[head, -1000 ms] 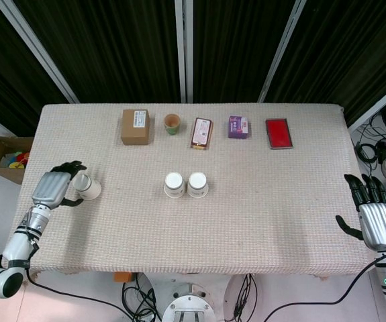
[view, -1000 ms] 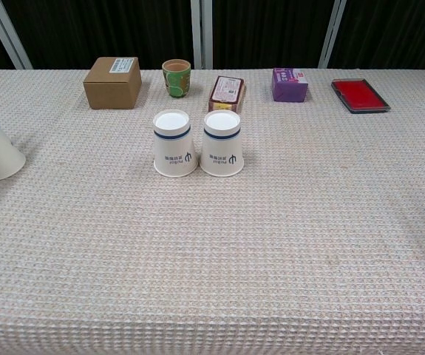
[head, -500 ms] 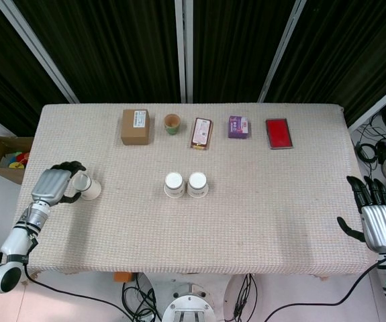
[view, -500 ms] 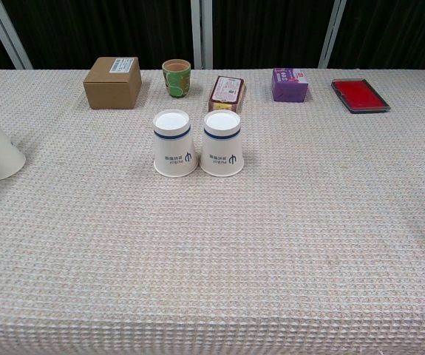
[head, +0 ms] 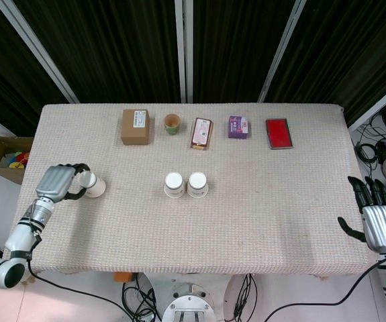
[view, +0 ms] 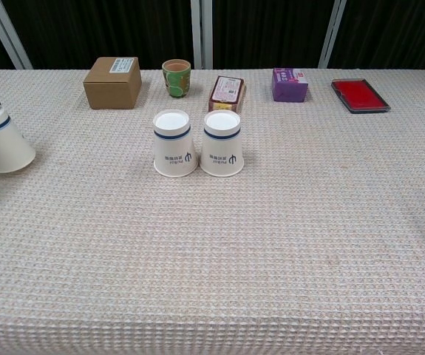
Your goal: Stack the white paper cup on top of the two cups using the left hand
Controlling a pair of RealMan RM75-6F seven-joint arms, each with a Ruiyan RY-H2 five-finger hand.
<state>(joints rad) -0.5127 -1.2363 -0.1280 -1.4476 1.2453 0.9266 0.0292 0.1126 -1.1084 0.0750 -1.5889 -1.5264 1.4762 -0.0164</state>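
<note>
Beige woven cloth covers the desk (head: 280, 201), which carries all the things. At its left edge the left hand (head: 57, 182) has its dark fingers (head: 78, 168) curled around the white paper cup (head: 92, 184) and grips it. The cup is upside down: its closed bottom points up, its wide mouth points down, so the long axis is upright. In the chest view the white paper cup (view: 2, 140) shows at the far left, well apart from the two cups; I cannot tell if it touches the cloth.

At the right edge of the desk the right hand (head: 379, 225) holds nothing, with fingers straight and apart.

Along the far side lie a brown cardboard box (head: 135, 127), a snack packet (head: 202, 132), a red flat case (head: 278, 133), a purple box (head: 237, 126) and a small green cup (head: 172, 123).

Near the middle the two cups (head: 185, 185) stand upside down, touching side by side, each with a blue band.
</note>
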